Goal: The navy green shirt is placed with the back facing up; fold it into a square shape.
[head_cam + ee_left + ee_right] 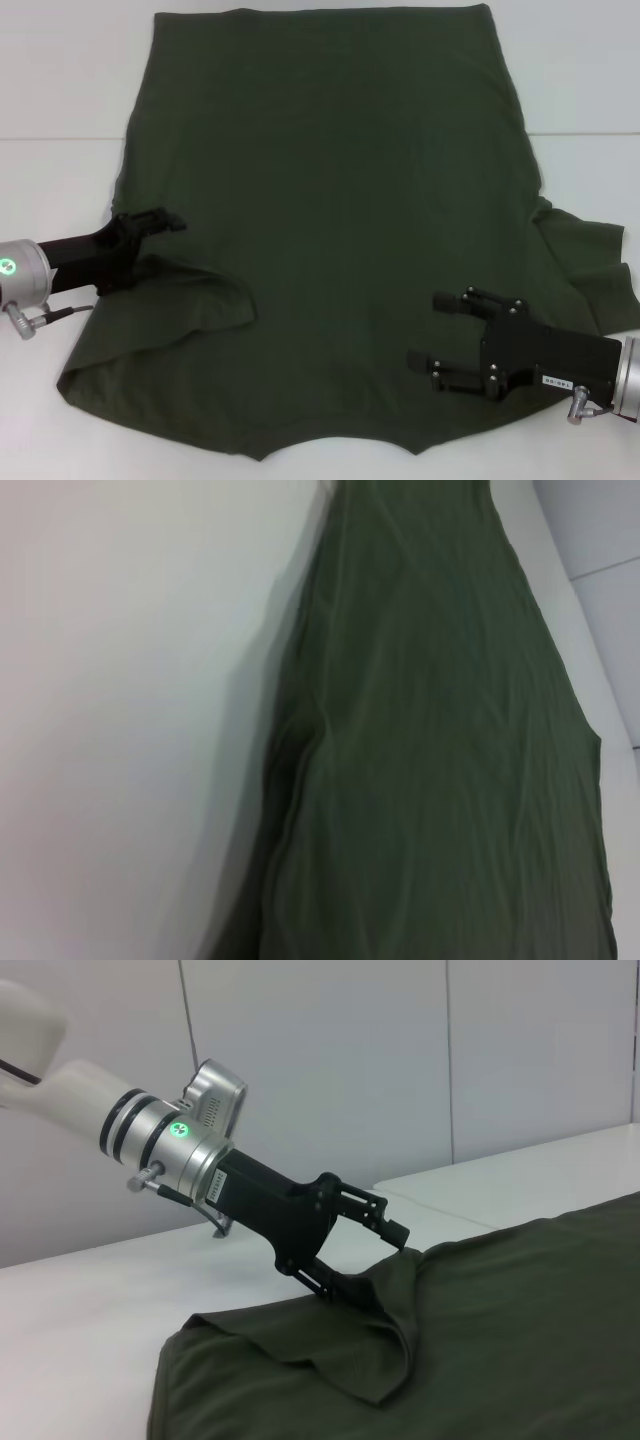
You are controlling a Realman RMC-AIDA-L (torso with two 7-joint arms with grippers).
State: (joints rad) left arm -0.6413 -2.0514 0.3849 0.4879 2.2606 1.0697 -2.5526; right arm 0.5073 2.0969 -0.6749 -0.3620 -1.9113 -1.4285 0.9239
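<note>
The navy green shirt (340,180) lies spread flat on the white table, its hem at the far side and its collar end near me. My left gripper (165,222) is at the shirt's left edge, open. The right wrist view shows that left gripper (385,1250) beside the cloth raised in a small peak. The left sleeve is folded inward over the body (205,295). My right gripper (428,330) is open over the shirt's near right part, holding nothing. The left wrist view shows only shirt fabric (440,760) and table.
The white table (60,90) shows bare surface to the left and right of the shirt. A seam (50,137) crosses the tabletop. The right sleeve (590,260) still spreads outward near the right edge. Grey wall panels (330,1080) stand behind the table.
</note>
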